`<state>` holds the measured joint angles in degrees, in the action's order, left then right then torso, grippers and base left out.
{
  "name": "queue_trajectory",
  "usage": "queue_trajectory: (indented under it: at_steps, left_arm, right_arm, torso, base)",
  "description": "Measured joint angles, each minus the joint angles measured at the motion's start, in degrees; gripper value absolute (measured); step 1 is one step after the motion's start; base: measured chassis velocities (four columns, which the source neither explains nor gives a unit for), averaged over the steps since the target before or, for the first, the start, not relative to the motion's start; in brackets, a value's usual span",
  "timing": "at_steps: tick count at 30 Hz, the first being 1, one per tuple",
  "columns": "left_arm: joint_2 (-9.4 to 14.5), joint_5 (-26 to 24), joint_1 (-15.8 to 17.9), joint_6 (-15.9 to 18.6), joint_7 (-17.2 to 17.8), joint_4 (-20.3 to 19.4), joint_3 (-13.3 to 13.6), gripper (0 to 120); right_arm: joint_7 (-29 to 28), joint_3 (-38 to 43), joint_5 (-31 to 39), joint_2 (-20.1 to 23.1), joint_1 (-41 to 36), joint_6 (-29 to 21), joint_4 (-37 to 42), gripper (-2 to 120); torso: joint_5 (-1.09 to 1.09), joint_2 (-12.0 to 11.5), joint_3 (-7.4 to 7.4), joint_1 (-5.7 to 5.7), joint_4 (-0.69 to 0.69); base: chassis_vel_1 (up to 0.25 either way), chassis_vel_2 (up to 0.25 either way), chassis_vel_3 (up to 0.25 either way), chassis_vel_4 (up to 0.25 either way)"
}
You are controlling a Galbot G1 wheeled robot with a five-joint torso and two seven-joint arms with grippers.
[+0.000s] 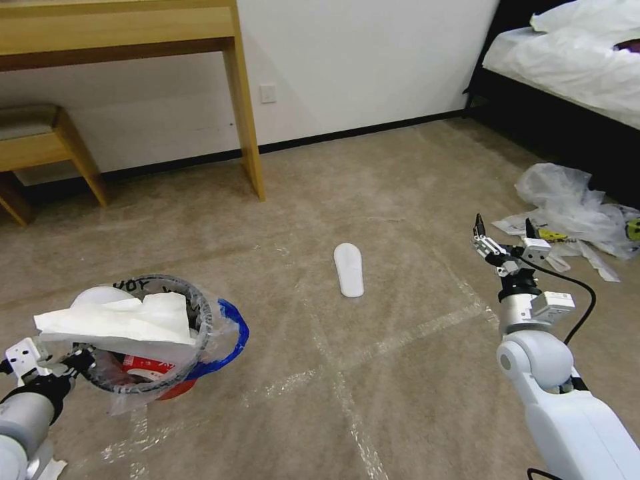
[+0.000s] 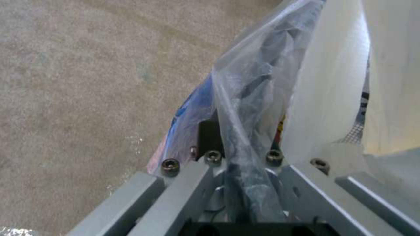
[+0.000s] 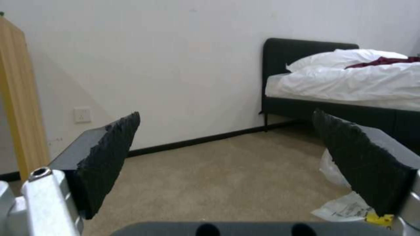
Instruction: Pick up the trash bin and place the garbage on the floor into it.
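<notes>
Lower left of the head view: my left pincer point(image 1: 80, 360) is clamped on the rim of the bin point(image 1: 160, 333), held off the floor point(image 1: 400, 373) and already holding white paper point(image 1: 123, 320). Right of centre, my right pincer point(image 1: 503, 237) hangs with jaws apart, empty. Left to collect: the slipper point(image 1: 349, 269) at centre and the bags point(image 1: 567, 207) at right, near the bed point(image 1: 573, 67).

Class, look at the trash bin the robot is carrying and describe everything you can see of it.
The trash bin is a small round red bucket with a blue band, lined with a clear plastic bag printed with black letters. It hangs tilted above the carpet, the left hand clamped on its rim and liner. White paper and a white rounded item stick out of its top.
</notes>
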<state>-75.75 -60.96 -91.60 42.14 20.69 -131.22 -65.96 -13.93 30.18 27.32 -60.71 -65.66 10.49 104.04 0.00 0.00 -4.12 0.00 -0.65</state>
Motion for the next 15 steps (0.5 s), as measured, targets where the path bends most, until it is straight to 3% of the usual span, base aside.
queue_trajectory:
  at_steps: [15]
  left_arm:
    - [0.1,-0.1,0.3,0.0,0.1,0.3,-0.1,1]
  right_arm:
    - [0.3,0.0,0.1,0.0,-0.3,0.2,-0.3,100]
  torso:
    - [0.00,0.0,0.00,0.00,-0.01]
  base:
    - [0.000,0.000,0.000,0.000]
